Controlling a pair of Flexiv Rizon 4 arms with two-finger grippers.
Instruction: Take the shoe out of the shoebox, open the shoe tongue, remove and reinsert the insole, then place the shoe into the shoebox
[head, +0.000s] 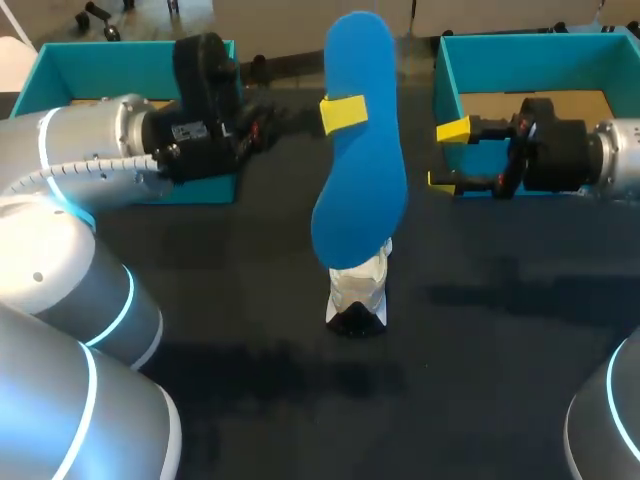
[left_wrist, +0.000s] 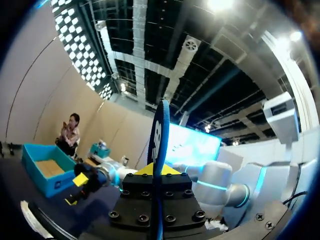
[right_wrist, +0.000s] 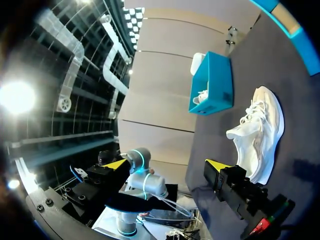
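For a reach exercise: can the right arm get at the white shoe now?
Probably yes: the right gripper is open, nothing lies between it and the shoe, though the insole stands over it.

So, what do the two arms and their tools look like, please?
The left arm and right arm are rounded silver-grey tubes with glowing light-blue rings at the joints. A pale cable runs along the left arm. The left tool and right tool each have a black body and two fingers with bright yellow tips. The left tool's body carries a white label.
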